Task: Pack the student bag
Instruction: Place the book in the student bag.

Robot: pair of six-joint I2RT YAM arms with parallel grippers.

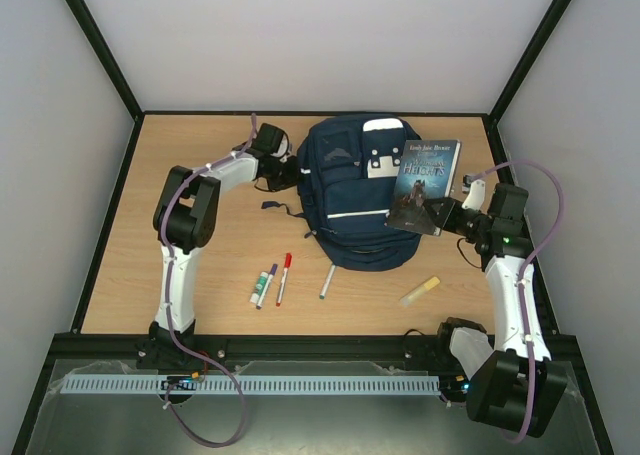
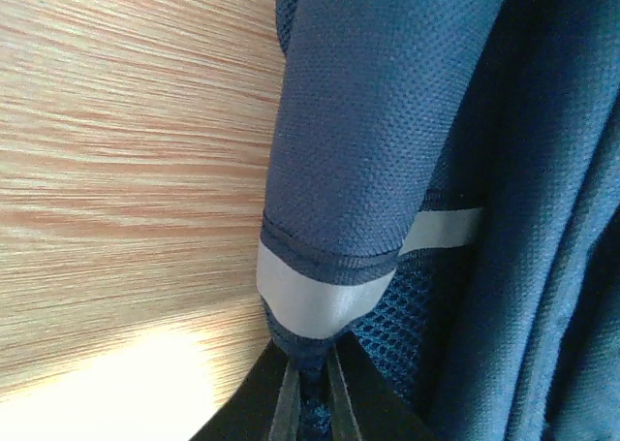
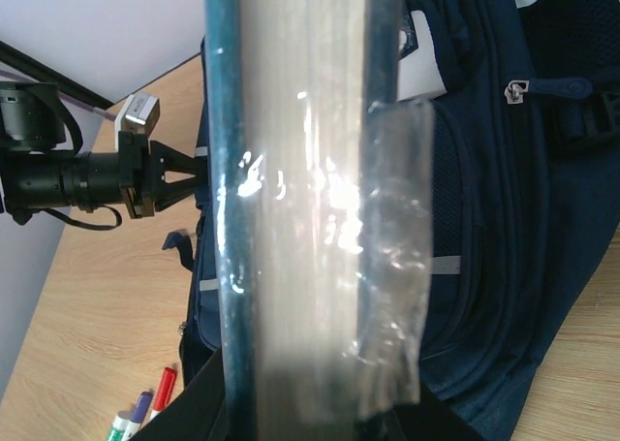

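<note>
Clamping a book (image 1: 425,180), the right tool (image 1: 440,214) faces the left tool (image 1: 291,169) pinching the student bag (image 1: 348,200).

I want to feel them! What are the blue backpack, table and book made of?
The big navy-blue backpack looks like woven cloth, matte, with tiny mesh-like bumps; its pale stripe looks smooth and shiny. The light brown table looks like wood, or wood-print board: streaky grain lines show. The dark-covered book looks like paper, wrapped in glossy clear plastic.

the book (image 3: 300,170) runs off the top of the right wrist view and hides the middle of the student bag (image 3: 504,218), and the left gripper (image 2: 312,388) is mostly cut off at its view's bottom edge.
</note>
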